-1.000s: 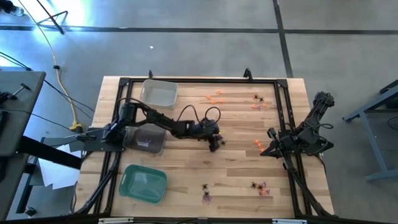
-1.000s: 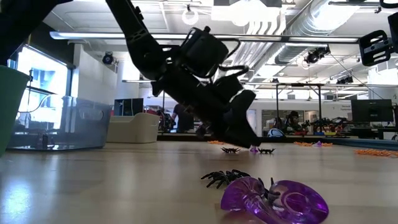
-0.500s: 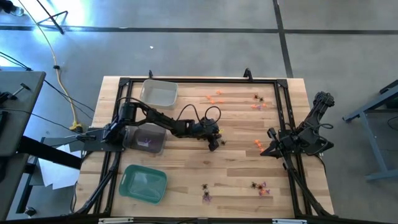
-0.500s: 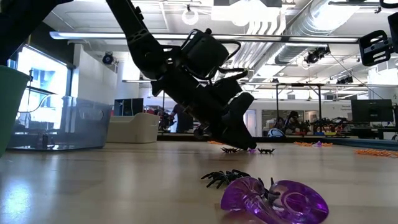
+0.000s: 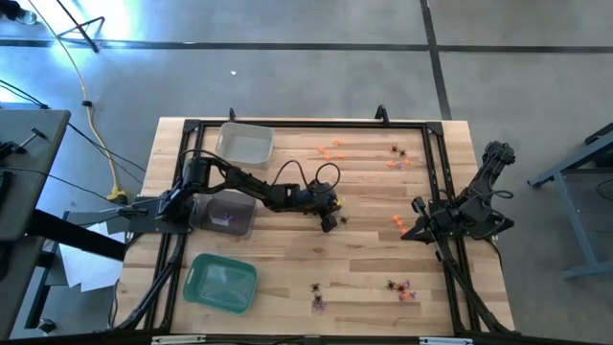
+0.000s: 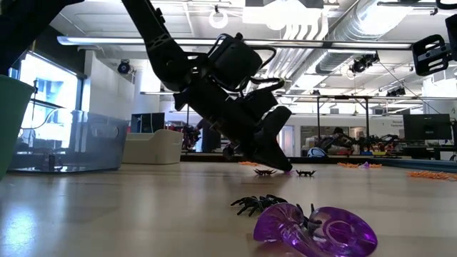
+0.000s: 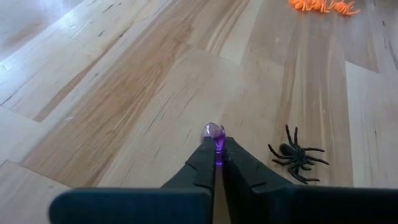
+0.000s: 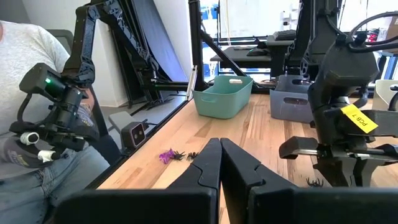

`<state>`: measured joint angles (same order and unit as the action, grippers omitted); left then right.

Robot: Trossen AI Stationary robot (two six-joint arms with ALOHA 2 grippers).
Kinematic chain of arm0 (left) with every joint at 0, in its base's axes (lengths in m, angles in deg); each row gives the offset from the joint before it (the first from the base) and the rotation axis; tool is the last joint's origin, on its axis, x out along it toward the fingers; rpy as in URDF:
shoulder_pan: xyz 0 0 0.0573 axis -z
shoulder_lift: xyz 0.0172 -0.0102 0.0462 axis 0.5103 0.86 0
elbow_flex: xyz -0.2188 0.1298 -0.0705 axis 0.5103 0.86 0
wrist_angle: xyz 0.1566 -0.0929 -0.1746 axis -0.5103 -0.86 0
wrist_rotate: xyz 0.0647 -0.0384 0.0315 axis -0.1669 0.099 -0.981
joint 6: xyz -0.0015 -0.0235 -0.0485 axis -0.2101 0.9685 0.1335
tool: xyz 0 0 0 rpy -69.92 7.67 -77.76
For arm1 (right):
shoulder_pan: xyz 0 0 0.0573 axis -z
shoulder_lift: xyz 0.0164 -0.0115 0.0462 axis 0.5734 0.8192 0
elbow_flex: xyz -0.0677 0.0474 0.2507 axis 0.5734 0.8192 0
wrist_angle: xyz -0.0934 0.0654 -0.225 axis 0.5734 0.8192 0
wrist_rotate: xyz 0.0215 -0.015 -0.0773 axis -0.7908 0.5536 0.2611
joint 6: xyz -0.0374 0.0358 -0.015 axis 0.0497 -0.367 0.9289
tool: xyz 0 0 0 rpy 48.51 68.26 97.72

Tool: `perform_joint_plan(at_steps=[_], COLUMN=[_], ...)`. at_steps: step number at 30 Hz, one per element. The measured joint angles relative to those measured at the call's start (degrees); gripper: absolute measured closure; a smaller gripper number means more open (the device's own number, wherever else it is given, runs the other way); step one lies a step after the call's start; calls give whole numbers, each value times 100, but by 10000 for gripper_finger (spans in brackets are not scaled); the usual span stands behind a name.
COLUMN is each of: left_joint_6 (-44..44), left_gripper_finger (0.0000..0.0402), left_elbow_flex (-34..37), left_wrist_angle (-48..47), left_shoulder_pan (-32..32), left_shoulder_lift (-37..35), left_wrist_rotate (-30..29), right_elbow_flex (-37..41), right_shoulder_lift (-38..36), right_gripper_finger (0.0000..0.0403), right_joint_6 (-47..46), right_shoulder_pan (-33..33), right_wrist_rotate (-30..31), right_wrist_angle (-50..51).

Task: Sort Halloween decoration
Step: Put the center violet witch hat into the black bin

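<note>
Pale wooden planks make up the counter (image 5: pixel 364 259), framed by a black rail. Nearest in the low view, at the lower middle of the frame, a translucent purple plastic trinket (image 6: pixel 315 230) lies on the wood with a small black plastic spider (image 6: pixel 254 204) touching its far side. Farther back, at the centre of the frame, the left hand (image 6: pixel 280 165) reaches down to the counter, its fingers clenched on a tiny purple piece (image 7: pixel 214 131); a second black spider (image 7: pixel 297 154) rests just beside it. Beyond, along the upper edge of the wrist frame, sits a cluster of orange trinkets (image 7: pixel 322 5). In the overhead frame a green plastic tray (image 5: pixel 221 282) sits lower left, a smoky clear tray (image 5: pixel 226 214) left of centre, a white tray (image 5: pixel 244 143) upper left. The right hand (image 5: pixel 414 205), closed and holding nothing, waits at the right rail. A seated person (image 8: pixel 37 112) shows beyond the counter.
</note>
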<state>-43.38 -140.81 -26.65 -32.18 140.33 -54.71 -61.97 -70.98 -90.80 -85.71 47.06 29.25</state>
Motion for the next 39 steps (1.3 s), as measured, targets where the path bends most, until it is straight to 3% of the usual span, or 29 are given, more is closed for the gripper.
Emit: perform_joint_plan(at_steps=[25, 39], left_joint_6=[101, 98], left_gripper_finger=[401, 401], left_elbow_flex=[11, 15], left_wrist_angle=[136, -221], left_shoulder_pan=[57, 169], left_shoulder_lift=[0, -599], left_wrist_rotate=[91, 152], right_elbow_flex=[-1, -1], right_shoulder_lift=[0, 1], right_gripper_finger=[402, 402], right_joint_6=[1, 0], right_shoulder_pan=[0, 0], right_wrist_rotate=[0, 0], right_wrist_angle=[2, 0])
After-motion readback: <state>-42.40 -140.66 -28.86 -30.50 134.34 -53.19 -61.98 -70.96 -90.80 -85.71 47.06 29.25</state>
